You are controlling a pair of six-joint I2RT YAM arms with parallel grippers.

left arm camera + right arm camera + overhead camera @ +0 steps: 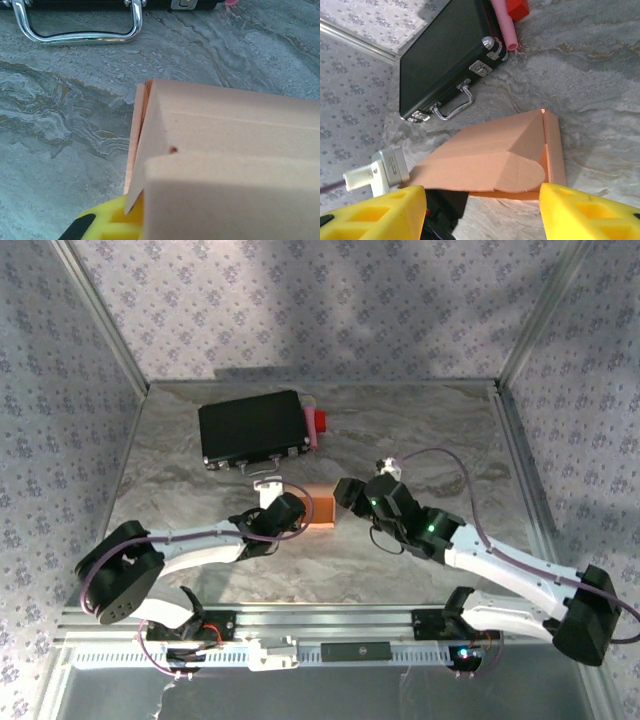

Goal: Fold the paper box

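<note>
The paper box [322,508] sits mid-table between the two arms, just in front of the black case [250,430]. It is only partly formed. In the right wrist view a broad panel [485,145] slopes up with its rounded tuck flap [525,175] not yet seated, while one side wall [555,150] stands upright. The right gripper [482,192] has its yellow fingers [590,210] spread wide above and beside the box's right end, gripping nothing. The left gripper [285,512] is pressed close to the box's other end. In its own camera one yellow finger [107,222] shows under the edge of a flap [135,165], and I cannot tell from that angle whether it pinches the cardboard or merely rests against it. The main risk is the loose panel: thin card tends to spring back, so if the left side lets go before the flap is tucked, the fold probably reopens. If the right jaws close across the hollow body instead of along a crease, they may buckle the walls or crumple the rounded flap. The marbled tabletop [420,440] looks smooth, so a one-sided push could slide or spin the box instead of bending it, perhaps towards the case. The doubled wall at the box's left edge shows a gap in the left wrist view, and a misaligned push there could split the layers apart.
</note>
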